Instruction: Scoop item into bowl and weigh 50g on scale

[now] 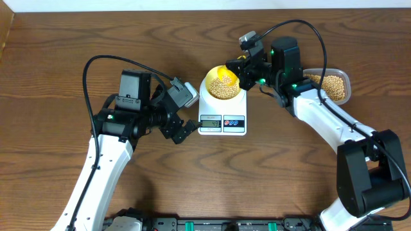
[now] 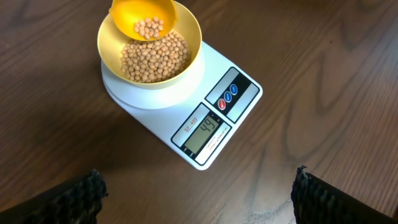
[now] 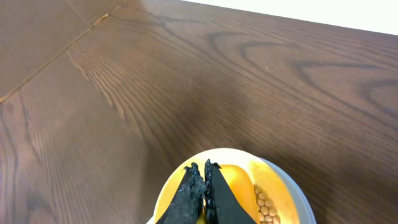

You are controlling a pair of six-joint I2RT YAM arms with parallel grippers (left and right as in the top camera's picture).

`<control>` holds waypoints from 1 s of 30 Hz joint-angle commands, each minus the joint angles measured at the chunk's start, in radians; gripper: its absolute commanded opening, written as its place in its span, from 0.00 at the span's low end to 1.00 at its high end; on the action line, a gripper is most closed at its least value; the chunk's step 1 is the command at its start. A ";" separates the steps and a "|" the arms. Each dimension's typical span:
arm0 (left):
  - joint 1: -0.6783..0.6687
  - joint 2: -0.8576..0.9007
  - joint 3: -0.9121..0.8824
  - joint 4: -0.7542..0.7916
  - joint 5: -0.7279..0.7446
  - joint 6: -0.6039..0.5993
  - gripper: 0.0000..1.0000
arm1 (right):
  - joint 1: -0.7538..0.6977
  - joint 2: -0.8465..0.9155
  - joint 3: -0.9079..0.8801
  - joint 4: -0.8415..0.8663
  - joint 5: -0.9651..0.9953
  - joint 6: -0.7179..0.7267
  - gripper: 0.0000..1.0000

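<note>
The white scale (image 1: 222,123) (image 2: 219,111) stands mid-table with its display lit. On its platform sits the pale-yellow bowl (image 1: 212,85) (image 2: 188,32) (image 3: 277,184), holding tan beans (image 1: 223,90) (image 2: 153,61) (image 3: 263,205). Over the bowl's far side hangs a yellow scoop (image 1: 229,76) (image 2: 143,15) (image 3: 234,186) with a few beans in it. My right gripper (image 1: 243,67) (image 3: 204,170) is shut on the scoop's handle. Left of the scale's display, my left gripper (image 1: 187,129) (image 2: 199,194) stands open well above the table with nothing between its fingers (image 2: 79,199).
A clear plastic tub (image 1: 332,88) of more beans sits to the right of the scale, behind my right arm. Black cables loop over both arms. The table's front edge carries black clamps.
</note>
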 commanded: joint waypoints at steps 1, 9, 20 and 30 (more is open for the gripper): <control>0.004 0.006 -0.007 -0.003 0.013 0.014 0.98 | -0.005 0.009 -0.001 0.010 0.013 0.030 0.01; 0.004 0.006 -0.008 -0.003 0.013 0.014 0.98 | -0.004 0.009 -0.001 0.014 0.012 0.081 0.01; 0.004 0.006 -0.007 -0.003 0.013 0.014 0.98 | -0.005 0.009 -0.001 0.011 0.013 0.080 0.01; 0.004 0.006 -0.007 -0.003 0.013 0.014 0.98 | 0.013 0.009 -0.001 -0.004 -0.033 0.009 0.01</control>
